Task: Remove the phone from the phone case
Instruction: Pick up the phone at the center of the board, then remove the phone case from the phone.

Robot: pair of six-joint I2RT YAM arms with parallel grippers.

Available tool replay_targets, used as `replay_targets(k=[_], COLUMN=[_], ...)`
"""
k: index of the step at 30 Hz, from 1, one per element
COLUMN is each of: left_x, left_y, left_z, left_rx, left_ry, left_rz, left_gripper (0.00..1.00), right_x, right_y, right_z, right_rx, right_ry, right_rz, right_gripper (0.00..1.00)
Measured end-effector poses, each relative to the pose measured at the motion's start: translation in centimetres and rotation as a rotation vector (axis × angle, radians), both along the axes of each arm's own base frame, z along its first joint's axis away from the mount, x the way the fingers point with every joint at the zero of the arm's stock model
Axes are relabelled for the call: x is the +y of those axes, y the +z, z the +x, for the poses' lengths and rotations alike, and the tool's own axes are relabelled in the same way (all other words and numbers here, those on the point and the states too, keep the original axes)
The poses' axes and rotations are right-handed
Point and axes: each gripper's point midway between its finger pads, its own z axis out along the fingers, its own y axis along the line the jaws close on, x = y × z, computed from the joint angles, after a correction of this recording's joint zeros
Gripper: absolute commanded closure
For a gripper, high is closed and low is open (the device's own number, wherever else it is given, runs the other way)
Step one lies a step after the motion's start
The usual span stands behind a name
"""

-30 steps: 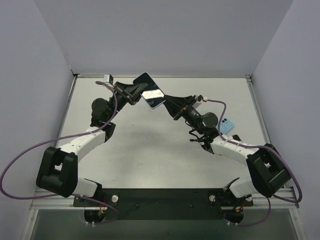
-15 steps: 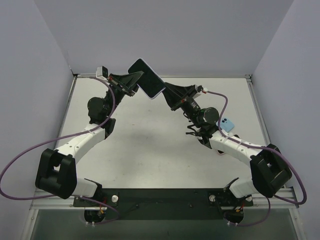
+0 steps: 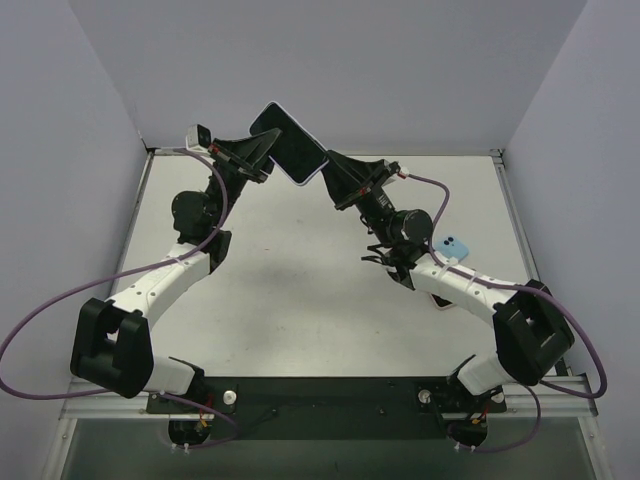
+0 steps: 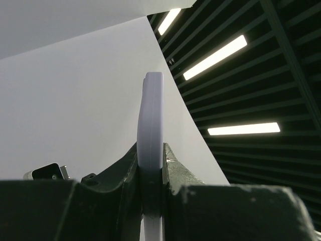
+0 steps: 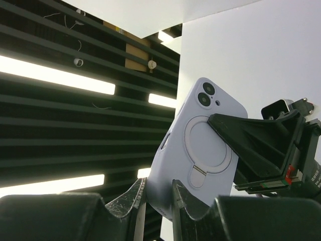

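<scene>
– Both arms have gone up & back over the last sec. The dark-screened slab phone in its lilac soft-looking phone case is higher now, well off the grey table, and tipped more on end.
– Who's got it?
– Both. The left gripper is pinched on one edge and the right gripper on the opposite edge, so the phone hangs between the two. Each has its fingers closed tight on the case rim. Left wrist cam shows the lilac edge squeezed right btwn the pads.
– Out of the case yet?
– No, imo. Screen on one face, case back on the other, no gap I can spot. So the lift looks like setup and the peeling is yet to come. Prob one side must hold the case while the other pushes the phone thru.
– Any brand, writing?
– None readable, no logo. Case back has a ring w/ a stand tab, plus lens holes at the top corner. There's a sticker-ish bit on the left gripper's body, too small to read.
– Anything else?
– A small light-blue slab w/ dark dots lies flat, well to the right of the right gripper, beside that arm's forearm. Can't tell if it's a phone or a case.
</scene>
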Motion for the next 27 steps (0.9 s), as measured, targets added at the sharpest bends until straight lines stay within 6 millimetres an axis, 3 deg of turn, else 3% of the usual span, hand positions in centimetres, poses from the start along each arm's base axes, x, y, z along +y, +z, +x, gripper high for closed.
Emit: replay_targets(k=[9,17,22,27], left_x=[0.3,0.0,-1.0,-1.4], left_y=[1.7,1.8,1.5,2.0], left_z=[-0.4,-0.9,-1.7,-3.1], left_rx=[-0.013,-0.020,-0.035,-0.061], left_ry=[-0.014,-0.034,-0.073,-0.108], left_rz=[-0.041,-0.029,0.008,0.020], left_gripper=[1.00,1.00,1.00,1.00], right_x=[0.2,-0.1,-1.0,-1.0], right_y=[1.2,0.6,0.1,-0.3], right_z=[0.0,-0.5,-1.8,-2.8], right_rx=[-0.013,-0.028,-0.089,-0.111], right_ry=[0.009,0.002,-0.051,-0.126], right_rz=[0.045,0.043,-0.054,-0.283], right_gripper=[1.00,1.00,1.00,1.00])
